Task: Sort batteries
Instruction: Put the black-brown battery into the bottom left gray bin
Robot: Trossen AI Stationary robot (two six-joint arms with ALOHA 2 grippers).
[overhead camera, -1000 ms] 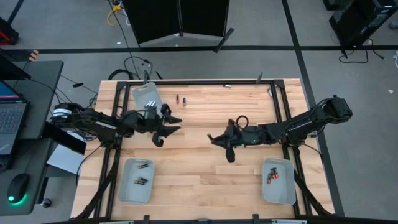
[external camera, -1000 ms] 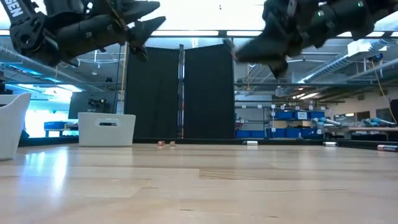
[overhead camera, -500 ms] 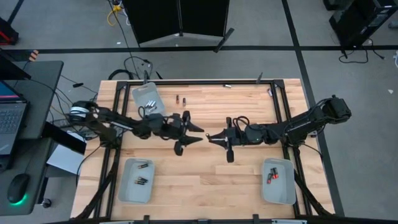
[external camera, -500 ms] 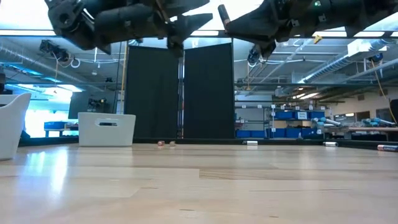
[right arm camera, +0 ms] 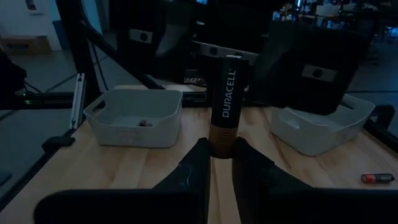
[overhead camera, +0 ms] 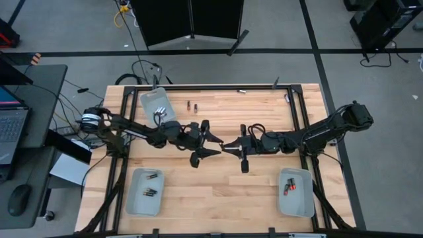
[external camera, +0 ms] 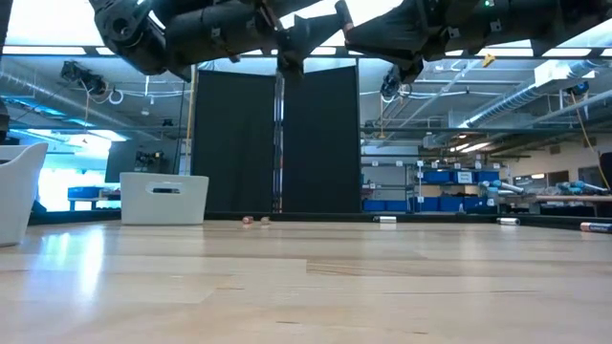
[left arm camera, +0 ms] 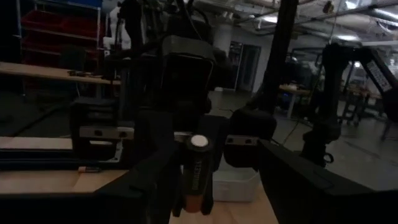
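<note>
A black Duracell battery [right arm camera: 227, 93] with a copper end is held high over the table's middle by my right gripper [right arm camera: 221, 152], which is shut on it. My left gripper [overhead camera: 219, 145] faces it from the table's left and is open. Its two fingers stand on either side of the battery [left arm camera: 196, 171] without plainly touching it. Other batteries lie in the pale grey trays: silvery ones in the far-left tray [overhead camera: 151, 99], dark ones in the near-left tray [overhead camera: 135, 198], red-ended ones in the near-right tray [overhead camera: 301, 201]. My right gripper pinches the battery's copper end [right arm camera: 222, 142] between its two fingertips [right arm camera: 198, 158]. The fingers are level and point toward the table's left. The battery stands upright from their tips, across the line of the fingers, lifted clear of the table.
Two loose batteries [overhead camera: 192, 105] lie on the wood near the far edge, and another small cell [overhead camera: 241, 91] lies at the far rail. A desk with a laptop stands off the table's left side. The table's middle and near part are bare wood.
My left arm has swung from beside the far-left tray toward the table's right until its open fingers flank the battery held by my right gripper. My right gripper has risen a little and stayed shut on the battery.
</note>
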